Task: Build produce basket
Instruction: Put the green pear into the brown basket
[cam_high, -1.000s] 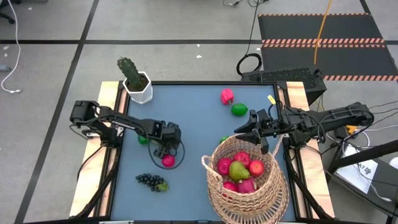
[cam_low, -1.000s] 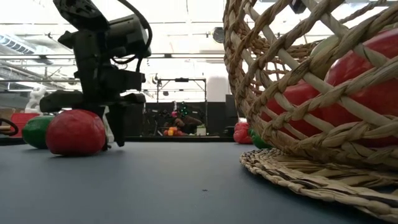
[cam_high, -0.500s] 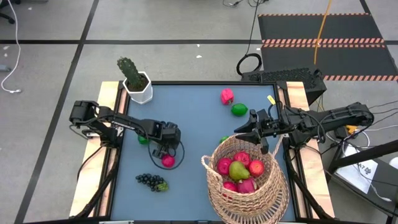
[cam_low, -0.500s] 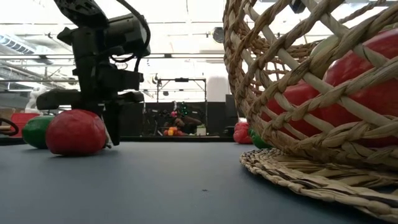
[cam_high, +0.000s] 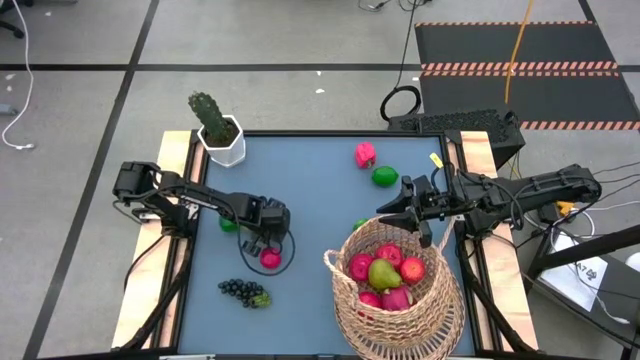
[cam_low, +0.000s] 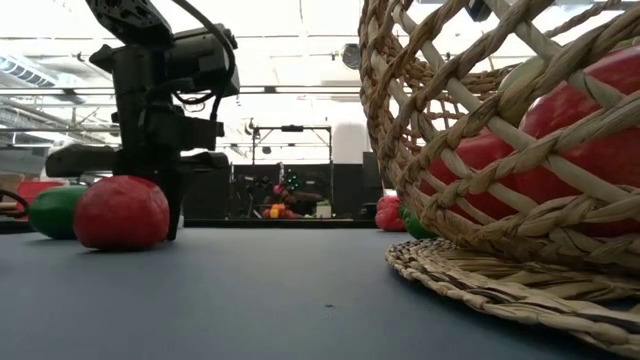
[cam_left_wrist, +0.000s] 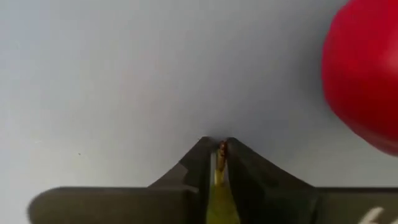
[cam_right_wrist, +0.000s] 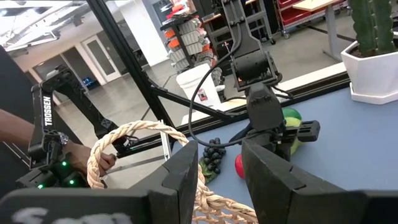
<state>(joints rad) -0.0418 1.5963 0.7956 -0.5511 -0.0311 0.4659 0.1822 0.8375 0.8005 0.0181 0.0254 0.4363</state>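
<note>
Wicker filled the near right of the table (cam_high: 300, 170): the basket (cam_high: 440, 310) stood there with red apples and a yellow-green pear (cam_high: 383, 273) already inside; in the low view its woven wall rose close to the camera, with red fruit showing through the gaps. The right gripper (cam_high: 393, 213) sat at the basket's far rim, and the right wrist view showed a strand of the handle (cam_right_wrist: 127, 132) running down between its two dark prongs; whether it gripped that strand could not be told.

The left gripper (cam_high: 262, 243) was down at the table, left of the basket and just beside a loose red apple (cam_high: 270, 259); its fingers (cam_left_wrist: 198, 163) were drawn almost together, with only a thin brownish sliver in the slit between them, and what that sliver was could not be told; the apple lay off to one side of them, not between them. A lime (cam_high: 230, 224) lay just behind that gripper, and the grapes (cam_high: 243, 291) lay nearer the front edge, apart from both.

At the far side, a red bell pepper (cam_high: 365, 154) and a second lime (cam_high: 384, 176) lay near each other; a cactus (cam_high: 215, 125) in a white pot stood at the far left corner.
</note>
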